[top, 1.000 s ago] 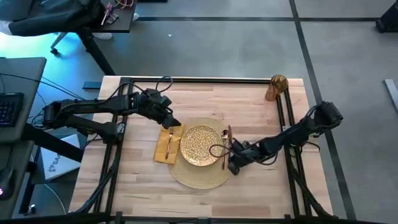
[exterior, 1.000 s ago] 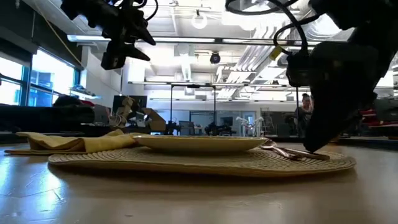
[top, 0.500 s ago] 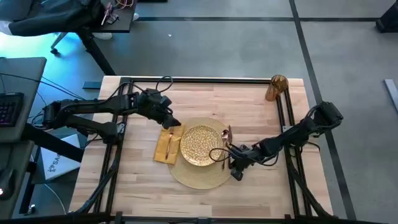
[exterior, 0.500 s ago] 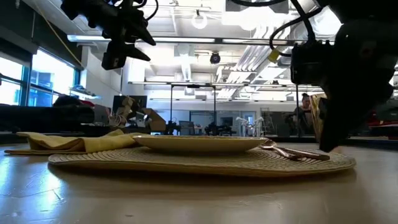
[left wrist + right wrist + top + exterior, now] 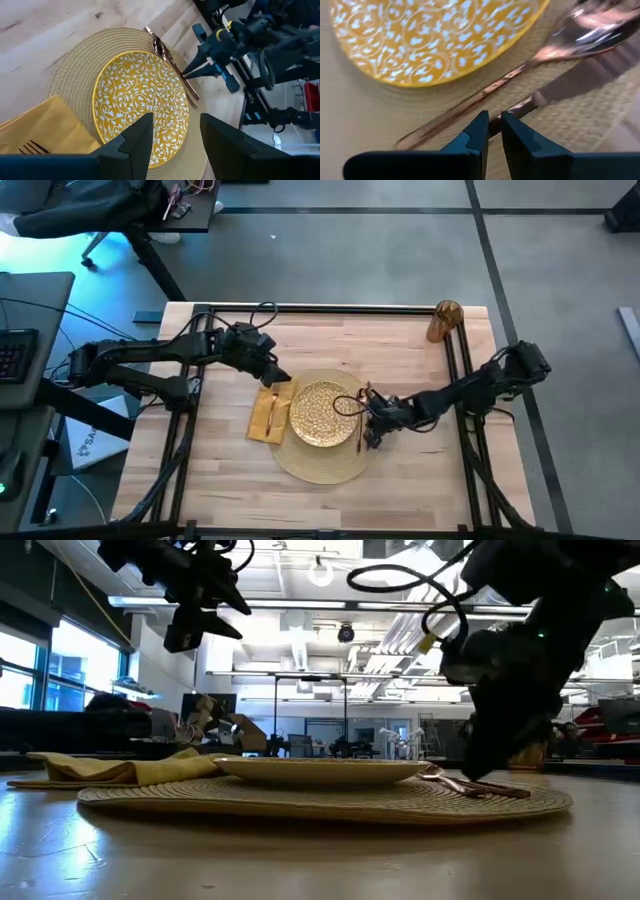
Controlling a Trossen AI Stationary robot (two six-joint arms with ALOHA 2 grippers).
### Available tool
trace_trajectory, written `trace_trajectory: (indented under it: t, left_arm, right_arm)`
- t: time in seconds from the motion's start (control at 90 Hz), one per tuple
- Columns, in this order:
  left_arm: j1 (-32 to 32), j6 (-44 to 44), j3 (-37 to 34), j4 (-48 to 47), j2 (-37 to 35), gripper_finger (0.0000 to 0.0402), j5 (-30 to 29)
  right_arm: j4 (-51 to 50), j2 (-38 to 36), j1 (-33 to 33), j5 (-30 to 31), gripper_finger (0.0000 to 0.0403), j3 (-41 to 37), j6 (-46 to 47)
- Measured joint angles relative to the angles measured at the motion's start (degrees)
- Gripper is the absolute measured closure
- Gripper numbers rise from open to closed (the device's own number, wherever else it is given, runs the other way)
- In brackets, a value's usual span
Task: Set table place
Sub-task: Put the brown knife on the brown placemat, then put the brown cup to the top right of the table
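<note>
Cutlery alignment on the right side of the place setting

Right gripper (image 5: 368, 432) sits low over the knife (image 5: 560, 85) and spoon (image 5: 485, 97) just right of the gold plate (image 5: 322, 413) on the round placemat (image 5: 320, 463), its jaws nearly closed around the knife's handle with only a thin gap (a firm grip on it is not evident). To do this well, I judge it should nudge the knife parallel to the spoon without dragging the spoon or bumping the plate rim, both close by. Left gripper (image 5: 279, 378) hovers above the napkin (image 5: 262, 420) and fork (image 5: 272, 409) at the plate's left, jaws open. Amber glass (image 5: 444, 320) stands well apart at the desk's (image 5: 230, 480) far right corner, yet to be placed.
</note>
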Motion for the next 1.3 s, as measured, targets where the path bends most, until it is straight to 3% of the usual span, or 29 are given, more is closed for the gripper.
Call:
trace_trajectory:
  t: [0.267,0.522,0.656,0.789,0.911,1.011,1.156,1.3]
  left_arm:
    - [0.0,0.05,0.02,0.01,0.0,0.0255,0.0]
    - [0.0,0.07,0.0,0.01,0.0,0.0255,-0.04]
    - [0.0,0.1,0.02,-1.87,0.0,0.0255,-0.02]
    - [-0.09,2.33,0.04,-10.8,0.11,0.0255,-0.77]
    - [-0.08,3.08,0.02,-18.17,0.15,0.0255,-3.46]
    - [-0.33,3.13,0.02,-20.67,0.15,0.0255,-5.72]
    - [-0.76,4.31,0.02,-19.76,0.15,0.0255,-10.19]
    - [-0.61,4.83,0.02,-17.13,0.15,0.0255,-10.99]
  right_arm:
    - [1.73,0.04,4.06,-0.46,0.0369,0.0,0.14]
    - [0.59,-3.57,1.59,0.15,0.0368,1.47,-1.18]
    - [-4.74,-7.37,-1.55,0.39,0.0368,3.2,-4.56]
    - [-15.57,-12.6,-6.19,2.75,0.0368,7.17,-6.38]
    - [-31.06,-18.06,-13.87,5.72,0.0368,14.5,-6.27]
    - [-44.15,-21.11,-22.85,6.25,0.036,22.87,-11.56]
    - [-58.44,-21.74,-39.66,6.11,0.0314,35.2,-22.51]
    - [-63.83,-19.21,-57.58,2.67,0.0262,40.67,-33.5]
